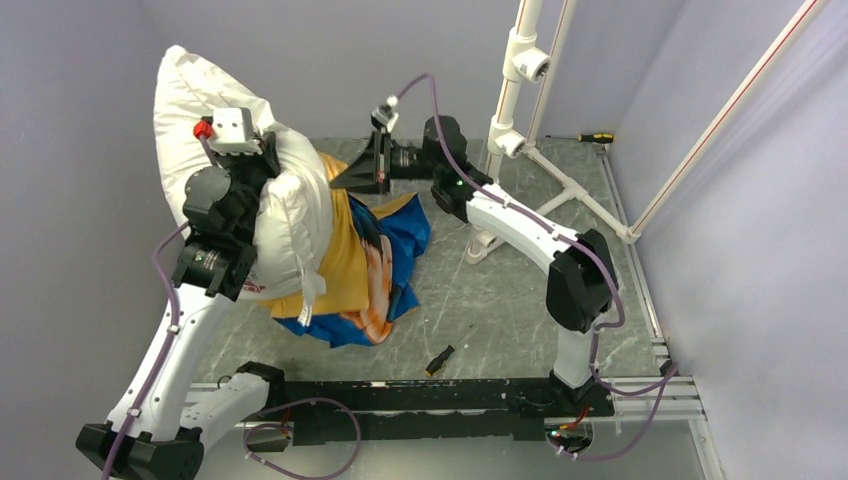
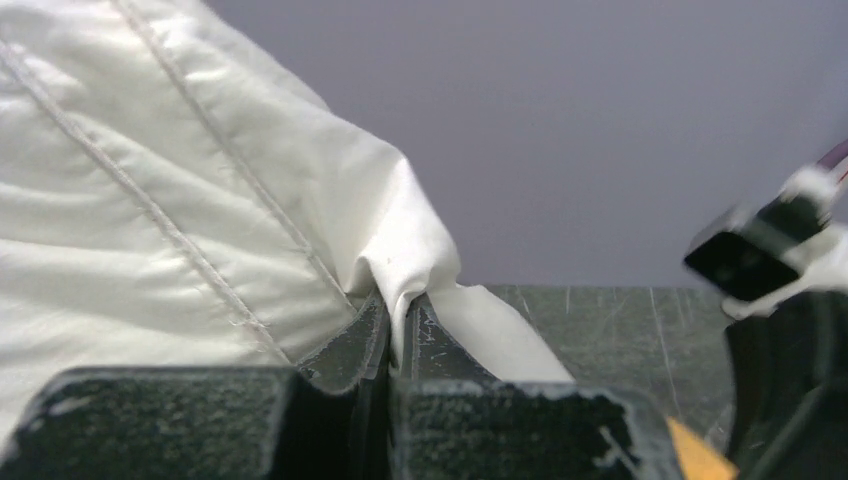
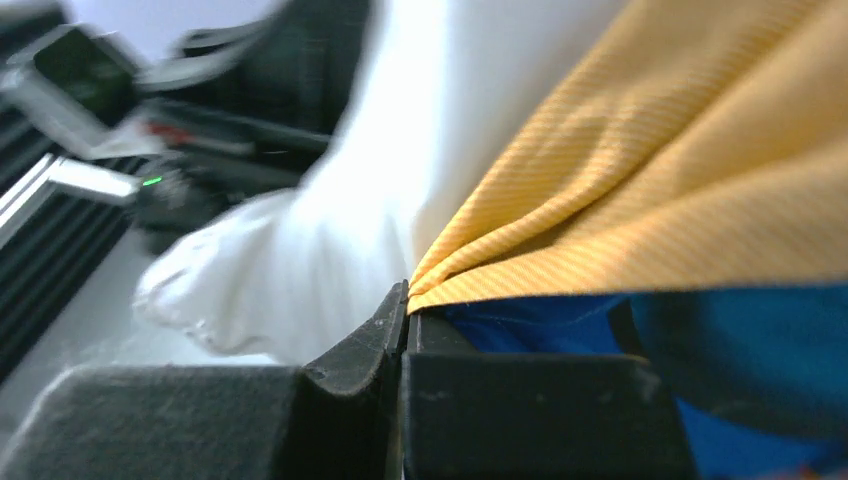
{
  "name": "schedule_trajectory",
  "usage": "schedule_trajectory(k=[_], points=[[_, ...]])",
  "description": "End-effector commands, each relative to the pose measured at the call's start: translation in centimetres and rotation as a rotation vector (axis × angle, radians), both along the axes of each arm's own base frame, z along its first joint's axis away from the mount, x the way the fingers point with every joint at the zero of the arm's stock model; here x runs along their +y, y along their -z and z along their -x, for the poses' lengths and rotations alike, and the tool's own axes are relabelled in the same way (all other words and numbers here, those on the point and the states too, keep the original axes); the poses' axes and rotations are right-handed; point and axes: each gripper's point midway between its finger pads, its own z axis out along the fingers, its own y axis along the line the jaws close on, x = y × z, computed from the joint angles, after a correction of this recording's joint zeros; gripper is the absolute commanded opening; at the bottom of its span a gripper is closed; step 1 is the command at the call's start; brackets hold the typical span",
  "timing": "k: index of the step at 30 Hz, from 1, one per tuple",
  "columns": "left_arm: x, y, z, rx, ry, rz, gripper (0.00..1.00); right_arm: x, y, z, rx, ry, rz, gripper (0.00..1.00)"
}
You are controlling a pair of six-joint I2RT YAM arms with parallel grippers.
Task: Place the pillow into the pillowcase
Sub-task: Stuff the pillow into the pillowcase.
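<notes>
While the top camera looks down, pillow: the pillow (image 1: 215,100) stands upright at the left, held up high, its lower end down against the pillowcase (image 1: 350,250) on the table (image 1: 500,300).
Top view, pillowcase: bunched, orange side up, blue spilling out below. It lies beside and under the pillow's foot, not drawn over it.
Top view, progress: nearly all the white is bare, so I'd judge the sleeving-on barely begun. Whether the opening has caught a corner, I can't tell.
Left wrist, left gripper (image 2: 395,310): clamped tight on a fold of plump white pillow, stitched seams running across it.
Right wrist, right gripper (image 3: 405,300): pinched closed on the orange hem, blue beneath, white pillow just behind.
</notes>
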Motion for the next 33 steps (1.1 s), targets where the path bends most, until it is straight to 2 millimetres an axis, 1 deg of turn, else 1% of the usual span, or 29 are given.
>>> schedule_trajectory(k=[1, 2, 3, 5, 7, 9, 11, 13, 14, 15, 17, 20, 21, 22, 24, 25, 26, 27, 28, 29, 30, 31, 32, 33], points=[[-0.8, 6.9, 0.1, 0.213, 0.073, -0.161, 0.00, -3.5, -17.8, 4.8, -0.437, -0.085, -0.495, 0.00], [-1.3, 5.9, 0.2, 0.180, 0.109, -0.182, 0.00, -3.8, -19.3, 5.4, -0.481, -0.110, -0.536, 0.00], [-1.9, 4.3, 0.4, 0.132, 0.146, -0.192, 0.00, -4.1, -20.8, 6.1, -0.528, -0.139, -0.571, 0.00], [-3.2, 2.0, 0.9, 0.052, 0.220, -0.213, 0.00, -4.5, -23.3, 7.3, -0.608, -0.179, -0.620, 0.00], [-4.2, -1.4, 1.6, -0.070, 0.279, -0.238, 0.00, -4.6, -25.1, 7.5, -0.658, -0.174, -0.650, 0.00], [-4.5, -3.6, 2.0, -0.131, 0.297, -0.270, 0.00, -4.4, -25.8, 7.0, -0.664, -0.146, -0.669, 0.00], [-4.7, -5.2, 2.1, -0.149, 0.310, -0.318, 0.00, -4.3, -25.8, 6.7, -0.657, -0.129, -0.678, 0.00], [-5.1, -5.7, 2.0, -0.146, 0.335, -0.373, 0.00, -4.2, -25.7, 6.8, -0.662, -0.126, -0.675, 0.00], [-5.3, -5.5, 1.8, -0.135, 0.345, -0.387, 0.00, -4.1, -25.6, 6.9, -0.665, -0.127, -0.672, 0.00], [-5.3, -5.0, 1.5, -0.124, 0.343, -0.387, 0.00, -4.0, -25.7, 7.1, -0.667, -0.131, -0.673, 0.00], [-5.3, -3.2, 0.5, -0.086, 0.335, -0.364, 0.00, -4.0, -26.0, 7.5, -0.671, -0.135, -0.682, 0.00], [-5.2, 1.3, -1.4, 0.030, 0.308, -0.290, 0.00, -3.9, -26.2, 7.7, -0.671, -0.134, -0.689, 0.00], [-5.2, 3.2, -2.2, 0.085, 0.289, -0.245, 0.00, -4.1, -26.3, 7.8, -0.673, -0.133, -0.695, 0.00], [-4.8, 5.0, -2.9, 0.147, 0.253, -0.192, 0.00, -4.1, -26.4, 7.9, -0.673, -0.132, -0.698, 0.00], [-3.2, 8.6, -4.0, 0.299, 0.113, -0.048, 0.00, -4.3, -26.7, 8.0, -0.677, -0.124, -0.700, 0.00], [-2.8, 10.3, -4.4, 0.376, 0.065, 0.003, 0.00, -4.3, -26.8, 8.0, -0.680, -0.120, -0.697, 0.00], [-3.1, 11.9, -4.8, 0.455, 0.066, 0.032, 0.00, -4.3, -26.9, 8.0, -0.683, -0.115, -0.695, 0.00], [-4.0, 14.2, -5.4, 0.553, 0.101, 0.039, 0.00, -4.3, -26.9, 7.9, -0.686, -0.111, -0.691, 0.00], [-4.7, 15.8, -5.4, 0.640, 0.126, 0.053, 0.00, -4.2, -26.9, 7.9, -0.686, -0.107, -0.685, 0.00], [-5.1, 17.1, -5.6, 0.720, 0.132, 0.066, 0.00, -4.0, -26.6, 7.6, -0.685, -0.101, -0.673, 0.00], [-5.1, 18.1, -5.5, 0.795, 0.119, 0.075, 0.00, -3.6, -26.2, 7.2, -0.683, -0.092, -0.650, 0.00], [-5.0, 19.0, -5.5, 0.860, 0.108, 0.085, 0.00, -2.7, -25.1, 6.3, -0.660, -0.080, -0.582, 0.01], [-5.0, 19.7, -5.5, 0.910, 0.110, 0.099, 0.00, -2.0, -23.9, 5.3, -0.658, -0.057, -0.514, 0.13], [-5.1, 19.7, -5.5, 0.934, 0.128, 0.125, 0.00, -1.2, -22.3, 4.1, -0.683, -0.016, -0.427, 0.24]])
